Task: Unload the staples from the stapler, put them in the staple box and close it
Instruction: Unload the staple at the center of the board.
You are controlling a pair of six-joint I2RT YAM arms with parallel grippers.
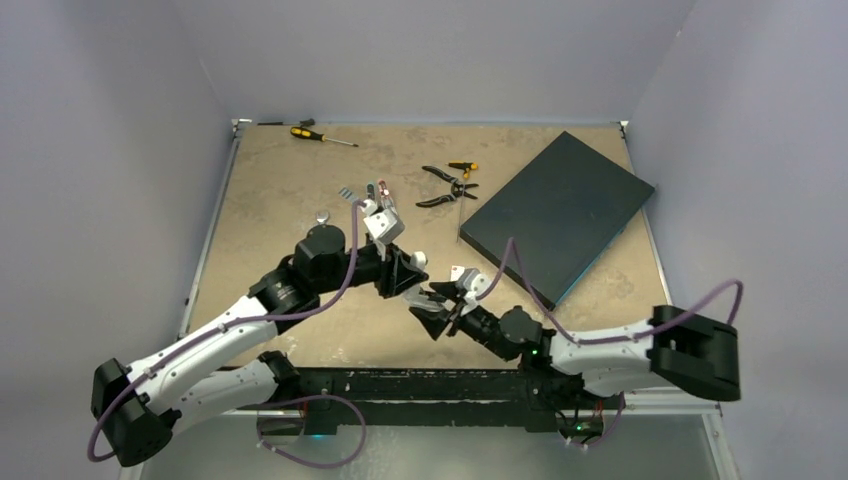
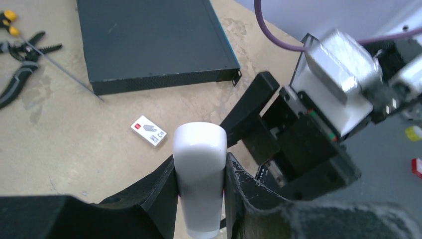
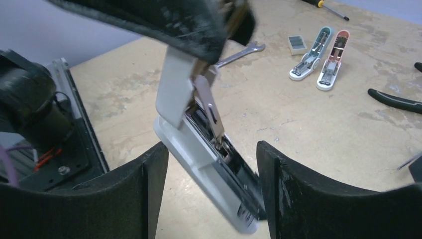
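My left gripper [image 2: 200, 162] is shut on a white stapler [image 2: 199, 149] and holds it above the table. In the right wrist view the stapler [image 3: 199, 149] hangs open, its top lid swung up and its metal magazine exposed. I cannot tell whether staples sit in the magazine. My right gripper [image 3: 211, 149] is open, with the stapler's lower end between its fingers, close to the right finger [image 3: 288, 184]. A small silvery-grey block of staples [image 3: 297, 45] lies on the table next to the teal stapler [image 3: 311, 55]. In the top view both grippers [image 1: 405, 275] [image 1: 435, 308] meet at table centre.
A teal and a pink stapler [image 3: 333, 62] lie open at the far left-centre [image 1: 375, 195], with a wrench [image 3: 239, 54] nearby. Black pliers [image 1: 447, 187], a yellow screwdriver [image 1: 320, 135], a dark flat box [image 1: 560, 210] and a small white card box [image 2: 148, 130] lie around.
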